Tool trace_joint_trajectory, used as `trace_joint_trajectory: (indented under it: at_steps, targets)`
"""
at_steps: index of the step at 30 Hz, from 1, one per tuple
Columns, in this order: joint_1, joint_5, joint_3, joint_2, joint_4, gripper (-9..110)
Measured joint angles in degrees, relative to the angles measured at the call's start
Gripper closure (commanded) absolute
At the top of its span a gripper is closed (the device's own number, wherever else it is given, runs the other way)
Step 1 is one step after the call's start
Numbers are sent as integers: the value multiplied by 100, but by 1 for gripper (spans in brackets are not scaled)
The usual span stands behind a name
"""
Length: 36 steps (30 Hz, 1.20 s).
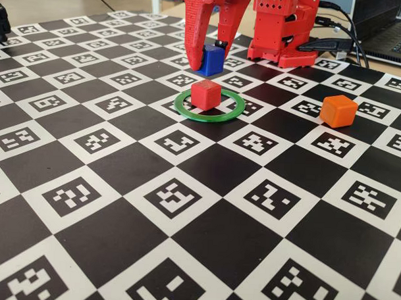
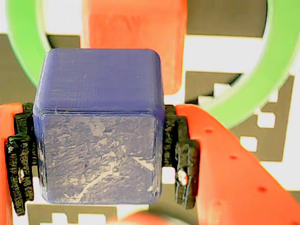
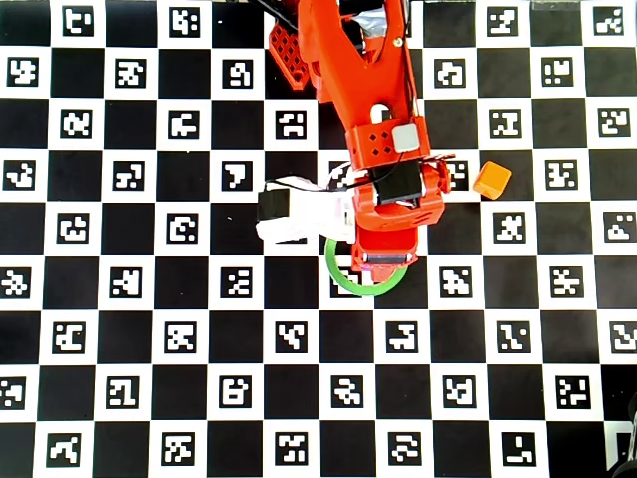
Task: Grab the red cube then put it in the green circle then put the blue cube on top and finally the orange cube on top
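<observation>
the gripper (image 2: 101,154) clamps the blue cube (image 2: 99,125), centre frame in the wrist view. upper centre of the fixed view, the red cube (image 1: 206,94) sits inside the ring (image 1: 209,105). risk: an off-centre release could tip the blue cube off the red one.

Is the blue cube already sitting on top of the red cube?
No. In the fixed view the blue cube is held in the gripper behind the green circle, apart from the red cube inside it.
</observation>
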Motion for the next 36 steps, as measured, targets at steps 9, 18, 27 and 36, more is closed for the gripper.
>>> trace_joint_trajectory:
  at_steps: [9,18,27,36]
  targets:
    - [141,-105,290,0,-272,100]
    - [141,-114,396,0,-352,100]
    - [88,18,396,0,-352,100]
    - [-44,123,475,0,-352,100]
